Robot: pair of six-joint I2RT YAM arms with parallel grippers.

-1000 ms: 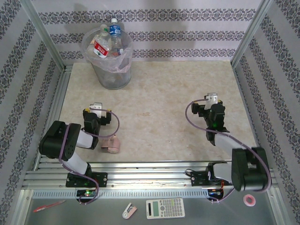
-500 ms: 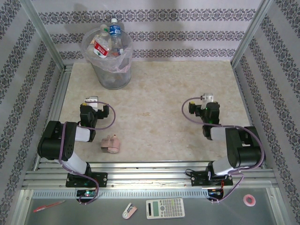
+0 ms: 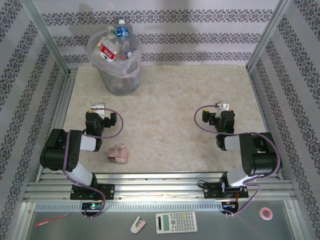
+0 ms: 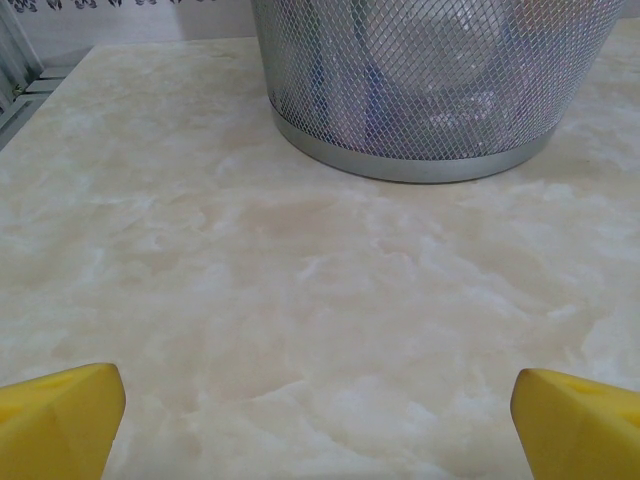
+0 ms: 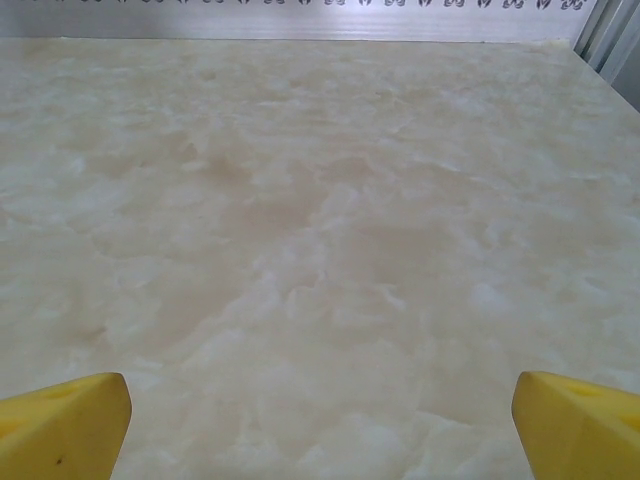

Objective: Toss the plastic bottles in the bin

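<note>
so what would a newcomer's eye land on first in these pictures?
The round silver mesh bin at the far left of the pale marble-pattern table, heaped with clear plastic bottles that poke above its bag-lined rim. Next, both arms folded at the near edge, left gripper and right gripper open and empty, with a small pink lumpy object beside the left arm.
</note>
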